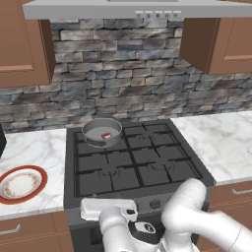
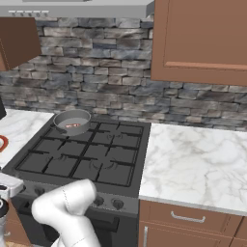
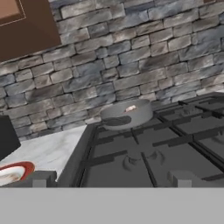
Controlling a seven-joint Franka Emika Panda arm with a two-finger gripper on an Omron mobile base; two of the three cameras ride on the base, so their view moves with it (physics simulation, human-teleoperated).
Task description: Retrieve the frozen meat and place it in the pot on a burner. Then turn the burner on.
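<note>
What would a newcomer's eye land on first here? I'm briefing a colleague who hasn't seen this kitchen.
Probably the grey pot on the stove's back left burner, with the small red frozen meat already lying inside it. Next, the plate with its orange-red rim on the marble counter left of the stove, and the stone wall behind.

Pot [image 1: 102, 132] alone on open stovetop [image 1: 147, 167]

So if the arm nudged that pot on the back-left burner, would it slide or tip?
The pot is shallow and wide, so it would probably slide rather than tip. The ridged grate may snag it. The frozen meat inside looks too small to unbalance it.
</note>
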